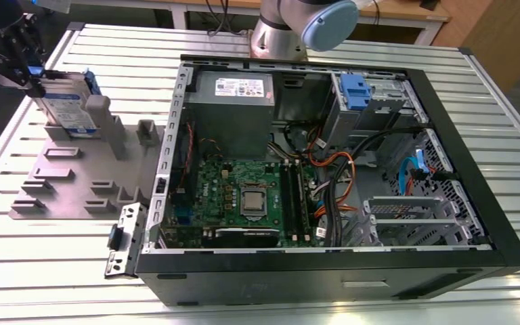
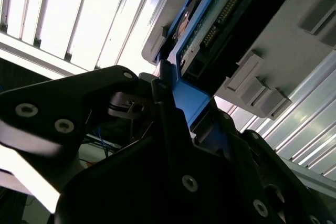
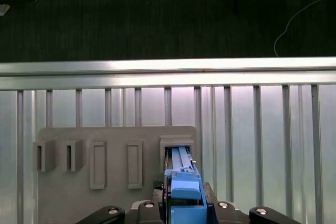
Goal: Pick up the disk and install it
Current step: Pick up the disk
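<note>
I couldn't see the lower edge of the disk [image 1: 66, 107], sunk in the grey stand [image 1: 70, 183]; the arm [image 1: 283, 30] was cropped by the exterior view's top edge.

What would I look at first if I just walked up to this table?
First comes the big black computer case, lying open on the slatted metal table, with its green circuit board and orange wires showing. Next, toward the exterior view's left, the disk stands on edge in a grey holder, with the gripper right at its blue frame.
</note>
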{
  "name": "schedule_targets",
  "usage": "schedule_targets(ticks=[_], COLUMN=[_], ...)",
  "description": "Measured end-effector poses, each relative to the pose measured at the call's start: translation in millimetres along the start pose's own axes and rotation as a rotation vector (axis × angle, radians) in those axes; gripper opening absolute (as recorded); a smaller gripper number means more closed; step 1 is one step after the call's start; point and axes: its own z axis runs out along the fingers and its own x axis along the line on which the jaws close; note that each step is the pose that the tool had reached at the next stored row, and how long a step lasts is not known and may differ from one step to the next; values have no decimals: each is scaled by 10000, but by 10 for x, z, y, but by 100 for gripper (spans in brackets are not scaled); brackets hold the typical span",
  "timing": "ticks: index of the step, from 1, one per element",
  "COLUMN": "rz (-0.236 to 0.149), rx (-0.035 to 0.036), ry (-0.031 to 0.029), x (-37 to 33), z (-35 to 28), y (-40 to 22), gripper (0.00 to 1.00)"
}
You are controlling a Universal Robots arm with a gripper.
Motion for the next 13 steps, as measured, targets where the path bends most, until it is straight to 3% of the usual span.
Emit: schedule_targets(ticks=[8, 13], rz=[0, 0], rx=[1, 0], ry=[0, 0], x=[1, 1], z=[-4, -49], y=[1, 0], gripper=[37, 37])
